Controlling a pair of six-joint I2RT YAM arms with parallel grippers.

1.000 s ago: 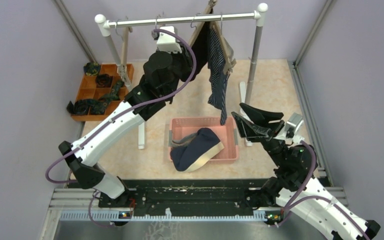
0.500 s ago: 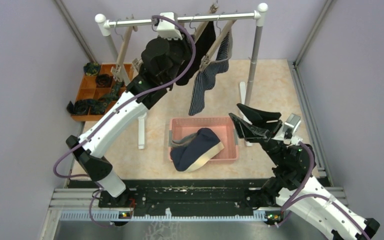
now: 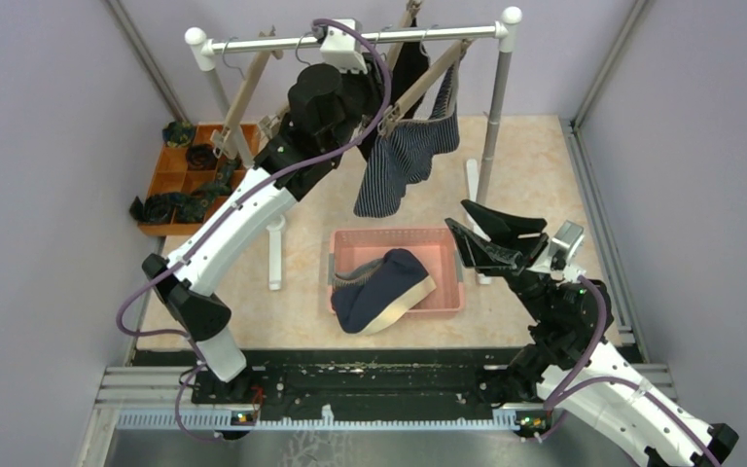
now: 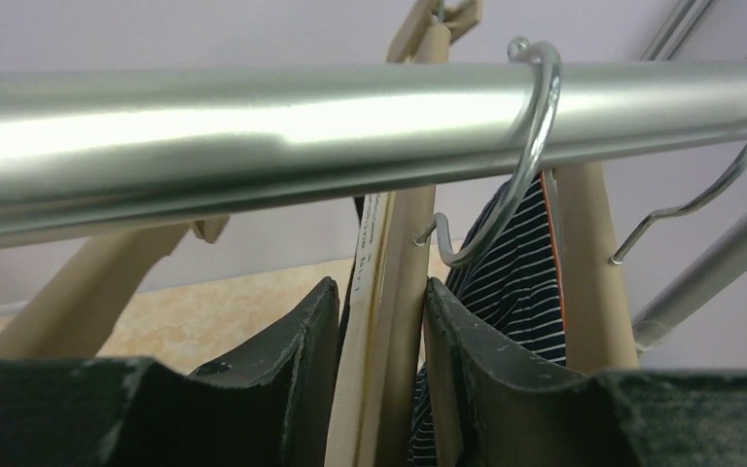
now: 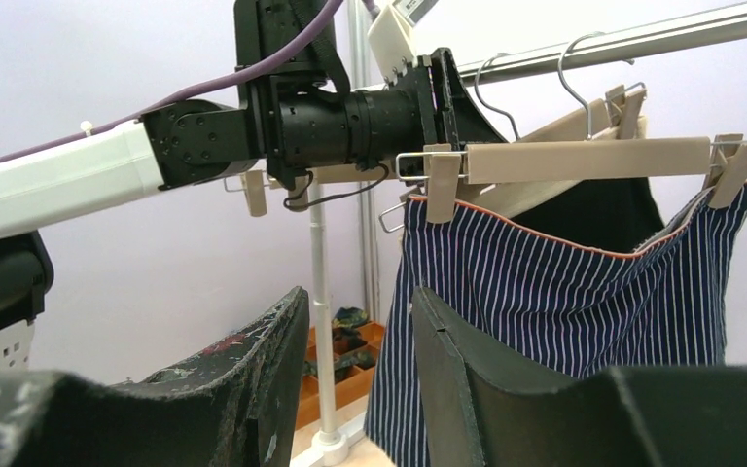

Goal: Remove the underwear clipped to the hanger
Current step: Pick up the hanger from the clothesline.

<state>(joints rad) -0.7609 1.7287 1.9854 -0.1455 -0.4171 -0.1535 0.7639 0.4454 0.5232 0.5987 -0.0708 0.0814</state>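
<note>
A small enclosure seen from above. Plain lilac walls [image 3: 49, 146] close in the left, right and far sides, with thin metal strips [image 3: 146, 58] running up the back corners. The floor [image 3: 535, 175] is pale beige with a marbled pattern, evenly lit without hard shadows. A grey metal clothes rail [image 3: 497, 107] on white feet spans the upper centre.

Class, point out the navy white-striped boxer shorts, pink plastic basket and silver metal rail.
navy white-striped boxer shorts [image 5: 564, 321], right wrist view, middle of cloth.
pink plastic basket [image 3: 418, 255], top external view, bare floor.
silver metal rail [image 4: 253, 126], left wrist view, bar's middle.
</note>
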